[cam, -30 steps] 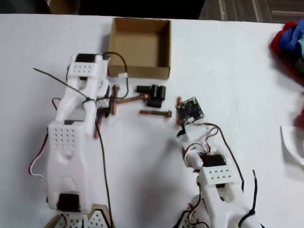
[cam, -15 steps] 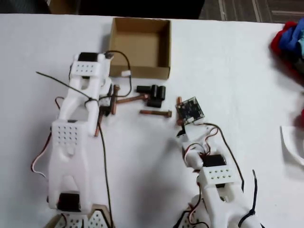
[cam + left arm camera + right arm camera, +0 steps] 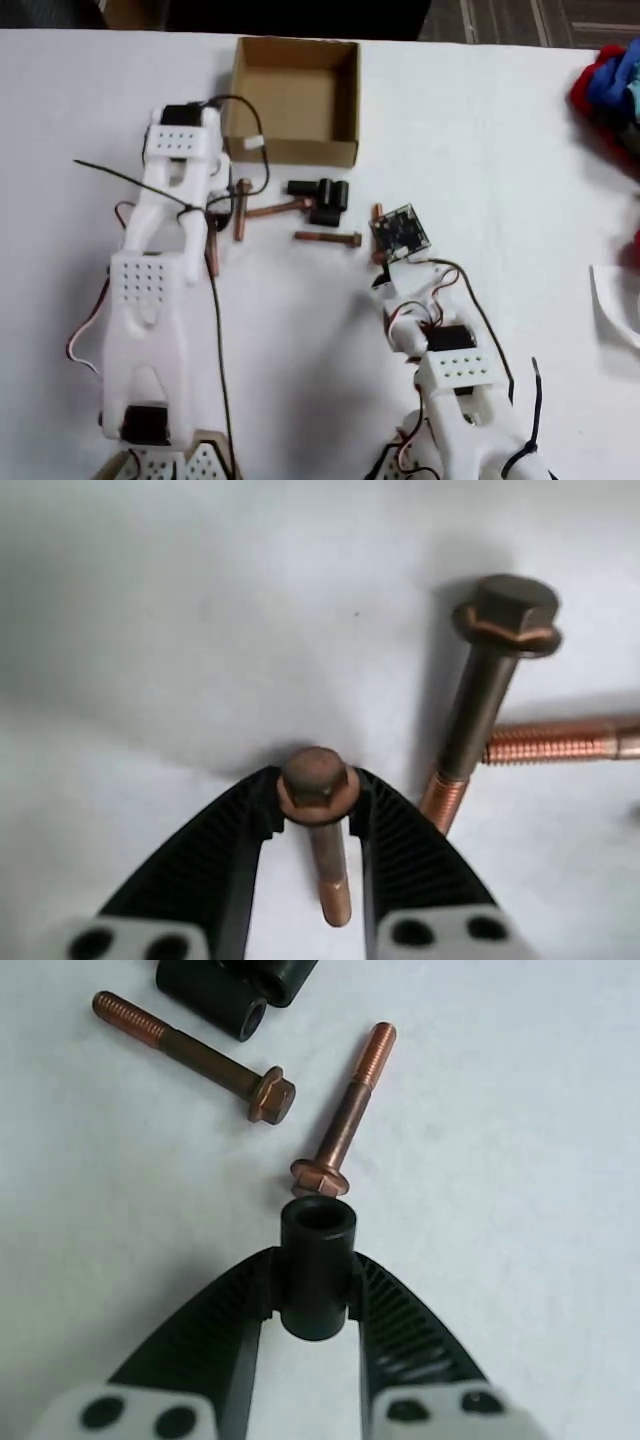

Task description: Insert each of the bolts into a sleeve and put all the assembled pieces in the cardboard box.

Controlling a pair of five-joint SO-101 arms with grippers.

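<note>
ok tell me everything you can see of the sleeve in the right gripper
The sleeve is a short, matte black tube, plastic or coated metal by its look, with a round open bore at its upper end. The right gripper clamps it between ribbed black fingers. It is held crosswise to them, roughly upright, open end tilted up toward the wrist camera. A copper-coloured bolt lies with its flanged head just past that end; whether the two touch cannot be told.
</note>
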